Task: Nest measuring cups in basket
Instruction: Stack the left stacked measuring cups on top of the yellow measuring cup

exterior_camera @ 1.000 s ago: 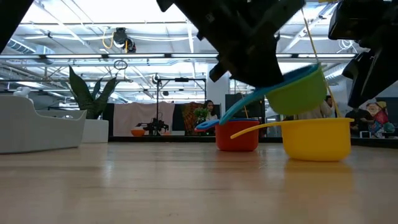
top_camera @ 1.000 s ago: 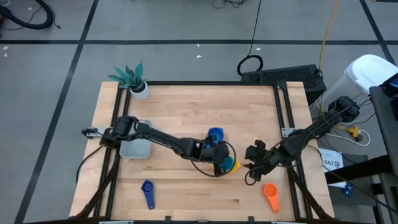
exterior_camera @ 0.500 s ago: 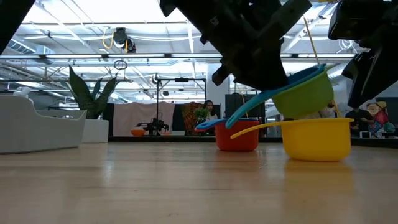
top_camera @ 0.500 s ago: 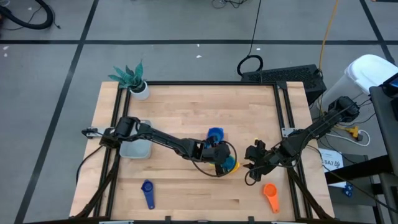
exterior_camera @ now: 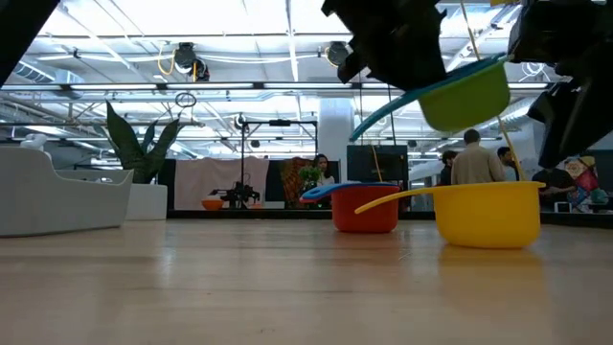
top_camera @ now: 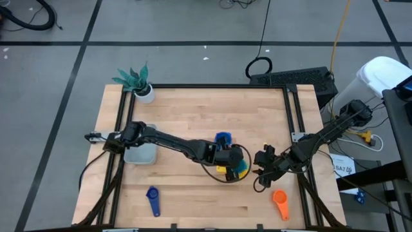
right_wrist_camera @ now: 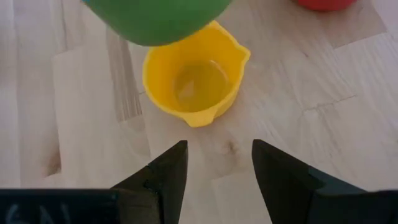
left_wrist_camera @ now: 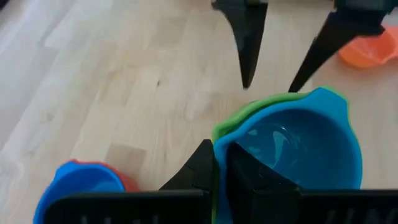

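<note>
Glossy smooth plastic yellow cup and light blue cup; pale, matt wooden bench.

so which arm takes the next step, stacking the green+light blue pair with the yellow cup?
Left. The left gripper already holds the green cup with the light blue cup nested inside, above the yellow cup. The right gripper hangs open and empty nearby.

Clear air shows between the lifted green cup and the yellow cup below. Red cup crowds the left; the right gripper, fingers parted, blocks the right. Bare table stretches far.
</note>
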